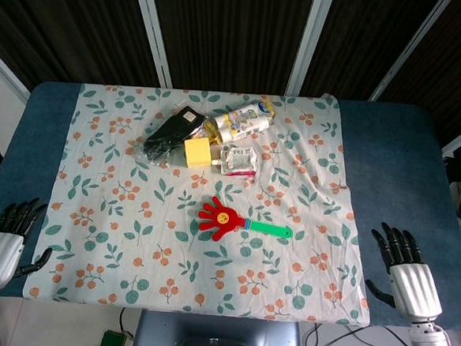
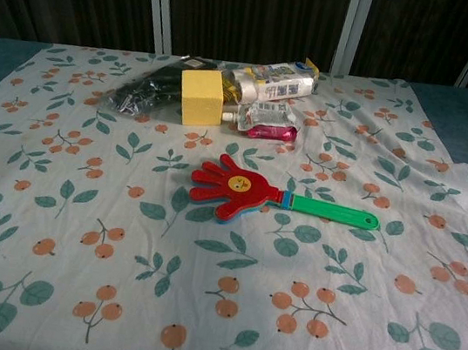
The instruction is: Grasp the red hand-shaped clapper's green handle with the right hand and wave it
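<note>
The red hand-shaped clapper (image 1: 220, 219) (image 2: 234, 189) lies flat near the middle of the floral cloth, palm end to the left. Its green handle (image 1: 271, 230) (image 2: 334, 212) points right. My right hand (image 1: 404, 268) hovers above the table's right front edge, fingers spread and holding nothing, well to the right of the handle. At the left front edge hovers my left hand (image 1: 8, 235), fingers also apart and empty. Neither hand shows in the chest view.
A cluster sits at the back of the cloth: a yellow block (image 1: 198, 151) (image 2: 201, 97), a black packet (image 1: 166, 134) (image 2: 145, 91), a white-and-yellow snack bag (image 1: 240, 119) (image 2: 274, 82) and a small pouch (image 1: 239, 159) (image 2: 264, 120). The cloth (image 1: 131, 237) is wrinkled at right.
</note>
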You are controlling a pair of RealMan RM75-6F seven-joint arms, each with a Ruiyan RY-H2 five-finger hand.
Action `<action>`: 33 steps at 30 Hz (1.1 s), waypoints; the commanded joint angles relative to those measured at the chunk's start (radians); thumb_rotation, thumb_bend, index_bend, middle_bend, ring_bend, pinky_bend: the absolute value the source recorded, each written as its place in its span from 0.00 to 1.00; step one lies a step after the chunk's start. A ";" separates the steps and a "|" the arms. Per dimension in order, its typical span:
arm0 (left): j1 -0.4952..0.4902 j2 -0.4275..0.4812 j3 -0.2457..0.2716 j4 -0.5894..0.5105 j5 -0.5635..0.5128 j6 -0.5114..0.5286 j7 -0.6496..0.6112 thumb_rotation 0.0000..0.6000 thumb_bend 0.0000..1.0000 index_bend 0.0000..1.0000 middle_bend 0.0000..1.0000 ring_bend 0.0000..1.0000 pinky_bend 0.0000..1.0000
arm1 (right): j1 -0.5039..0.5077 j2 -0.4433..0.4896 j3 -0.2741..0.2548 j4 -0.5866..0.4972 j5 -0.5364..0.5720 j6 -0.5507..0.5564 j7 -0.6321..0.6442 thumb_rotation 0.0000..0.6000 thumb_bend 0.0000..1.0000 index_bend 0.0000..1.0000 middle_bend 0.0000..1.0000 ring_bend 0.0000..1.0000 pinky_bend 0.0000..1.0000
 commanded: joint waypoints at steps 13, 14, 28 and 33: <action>-0.005 0.028 0.014 -0.028 -0.004 -0.027 -0.014 1.00 0.41 0.00 0.00 0.00 0.06 | 0.129 -0.186 0.098 0.037 0.116 -0.175 -0.085 1.00 0.28 0.06 0.00 0.00 0.00; -0.006 0.031 0.016 -0.029 0.000 -0.028 -0.021 1.00 0.41 0.00 0.00 0.00 0.07 | 0.150 -0.201 0.112 0.023 0.143 -0.210 -0.092 1.00 0.28 0.09 0.00 0.00 0.00; 0.002 0.058 0.035 -0.043 0.037 -0.006 -0.091 1.00 0.41 0.00 0.00 0.00 0.07 | 0.409 -0.531 0.278 0.148 0.475 -0.423 -0.331 1.00 0.38 0.49 0.01 0.00 0.00; 0.004 0.067 0.036 -0.045 0.033 -0.007 -0.099 1.00 0.41 0.00 0.00 0.00 0.07 | 0.468 -0.602 0.299 0.224 0.547 -0.444 -0.390 1.00 0.39 0.51 0.01 0.00 0.00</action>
